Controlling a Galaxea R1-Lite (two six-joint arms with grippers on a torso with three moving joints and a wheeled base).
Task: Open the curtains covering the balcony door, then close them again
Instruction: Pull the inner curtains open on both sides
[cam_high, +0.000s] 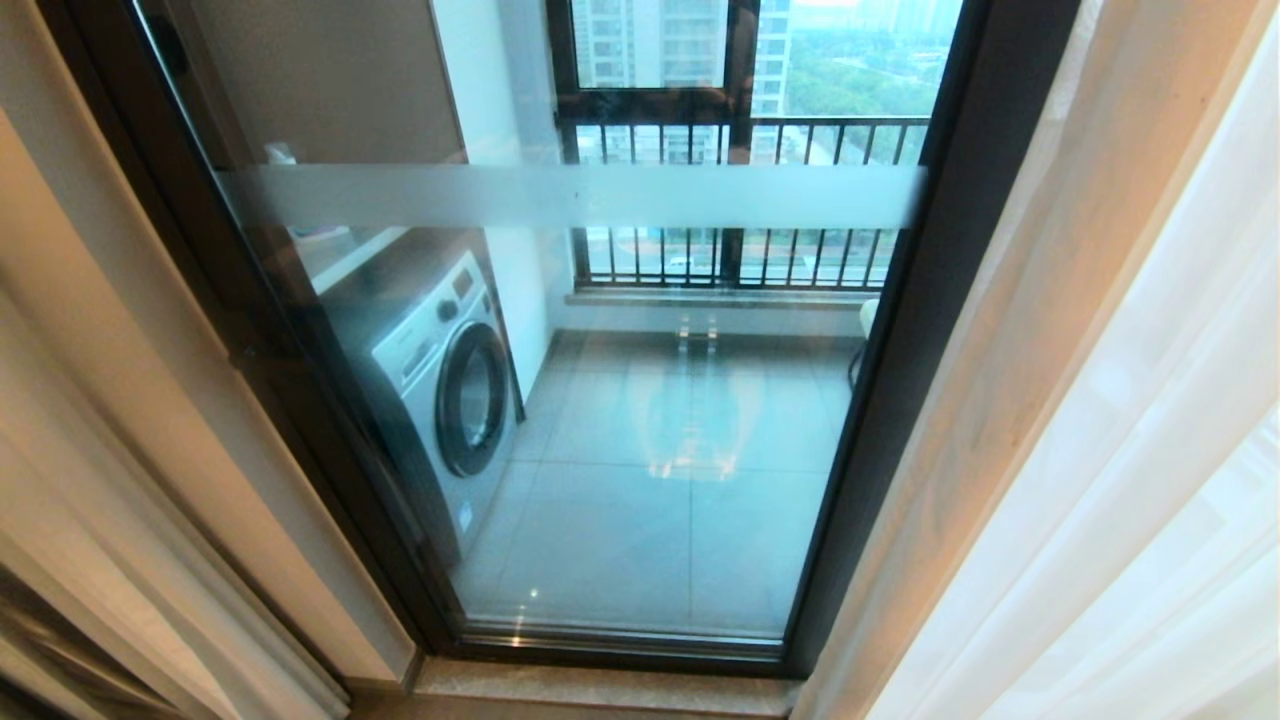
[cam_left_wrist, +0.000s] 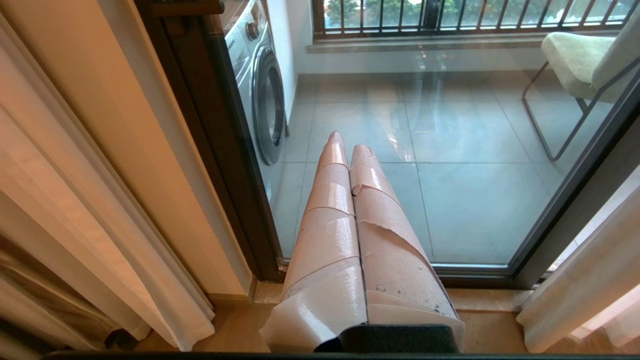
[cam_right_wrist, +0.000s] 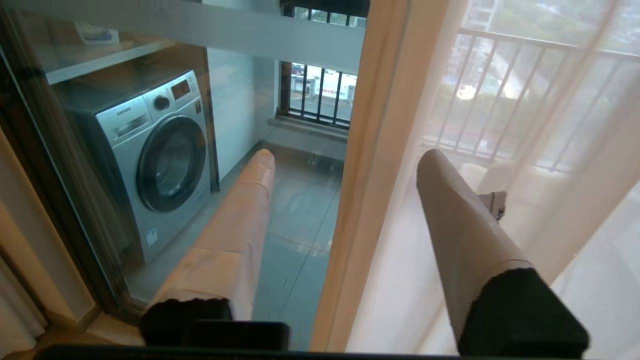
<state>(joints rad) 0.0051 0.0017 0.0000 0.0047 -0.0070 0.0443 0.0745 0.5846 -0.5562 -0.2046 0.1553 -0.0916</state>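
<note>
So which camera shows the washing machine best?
The right wrist view: the washing machine shows whole, front and top, behind the balcony door. The head view shows it dimmer through reflections; the left wrist view catches only its front edge.

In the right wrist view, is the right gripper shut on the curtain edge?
No. The right gripper stands open, its fingers spread to either side of the beige curtain edge, not clamped on it.

Light: soft daylight through the balcony door (cam_high: 600, 400)
Glare: pale reflection on its glass
Edges: bent, curtains (cam_high: 1150, 500) blurred
</note>
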